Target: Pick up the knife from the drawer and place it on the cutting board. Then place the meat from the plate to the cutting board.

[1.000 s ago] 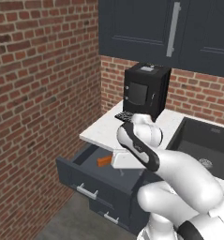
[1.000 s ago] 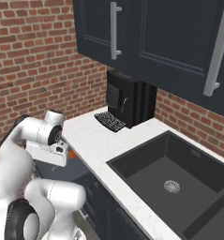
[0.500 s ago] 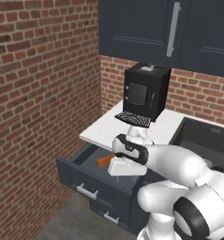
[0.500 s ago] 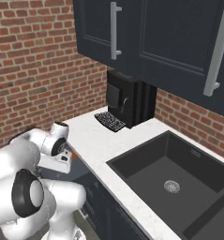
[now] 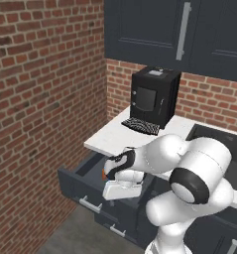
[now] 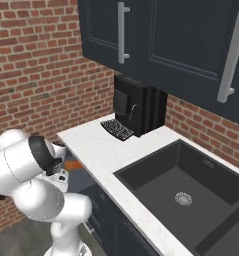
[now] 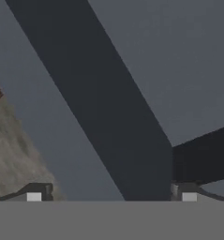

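Note:
The dark navy drawer stands pulled out below the white counter, its silver bar handle on the front. A sliver of the knife's orange handle peeks out beside my hand; the orange handle also lies at the counter's edge in the right base view. My gripper hangs down into the drawer, just right of that handle. In the hand view my gripper is open, the tips wide apart with nothing between them, over the drawer's dark wall. The cutting board, plate and meat are out of view.
A black coffee machine stands at the back of the white counter, under dark wall cabinets. A dark sink lies to the right. A brick wall closes the left side, close to the drawer.
The arm has folded forward and the hand has dropped from counter height down into the open drawer, covering most of the orange handle. The jaws stayed wide.

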### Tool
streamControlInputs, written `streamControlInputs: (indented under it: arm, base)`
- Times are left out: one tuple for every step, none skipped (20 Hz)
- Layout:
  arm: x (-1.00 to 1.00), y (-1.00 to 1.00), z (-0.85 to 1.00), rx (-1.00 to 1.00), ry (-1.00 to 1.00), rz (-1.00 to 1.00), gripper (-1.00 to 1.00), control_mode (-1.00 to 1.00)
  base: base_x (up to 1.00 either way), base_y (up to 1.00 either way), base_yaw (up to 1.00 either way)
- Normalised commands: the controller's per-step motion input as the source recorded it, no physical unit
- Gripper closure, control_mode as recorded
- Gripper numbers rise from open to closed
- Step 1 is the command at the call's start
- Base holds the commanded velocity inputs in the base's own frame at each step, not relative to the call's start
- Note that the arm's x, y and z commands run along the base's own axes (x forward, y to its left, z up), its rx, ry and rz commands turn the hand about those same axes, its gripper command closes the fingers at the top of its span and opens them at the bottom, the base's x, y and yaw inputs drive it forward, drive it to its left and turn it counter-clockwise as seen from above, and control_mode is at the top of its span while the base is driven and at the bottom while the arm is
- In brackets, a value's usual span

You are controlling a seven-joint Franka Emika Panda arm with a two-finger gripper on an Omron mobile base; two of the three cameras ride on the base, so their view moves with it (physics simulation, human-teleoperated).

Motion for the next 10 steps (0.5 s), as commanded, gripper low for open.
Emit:
streamControlInputs:
  arm:
    - [-0.19,0.86,-0.39,0.04,0.05,0.11,-1.00,-1.00]
    - [-0.21,0.95,-0.36,0.04,0.07,0.11,-1.00,-1.00]
    - [-0.24,1.00,-0.36,0.04,0.07,0.10,-1.00,-1.00]
    - [-0.31,1.00,-0.31,0.05,0.08,0.10,-1.00,-1.00]
    - [-0.43,1.00,-0.24,0.05,0.07,0.11,-1.00,-1.00]
    - [-0.46,1.00,-0.20,0.04,0.07,0.11,-1.00,-1.00]
    - [-0.59,1.00,-0.08,0.03,0.06,0.11,-1.00,-1.00]
    - [-0.69,1.00,0.00,0.02,0.06,0.13,-1.00,-1.00]
    - [-0.67,1.00,0.00,0.00,0.07,0.13,-1.00,-1.00]
    - [-0.73,1.00,0.00,0.00,0.05,0.13,-1.00,-1.00]
  base:
    - [0.00,0.00,0.00]
    - [0.00,0.00,0.00]
    - [0.00,0.00,0.00]
    - [0.00,0.00,0.00]
    - [0.00,0.00,0.00]
    - [0.00,0.00,0.00]
    - [0.00,0.00,0.00]
    - [0.00,0.00,0.00]
    - [0.00,0.00,0.00]
    - [0.00,0.00,0.00]
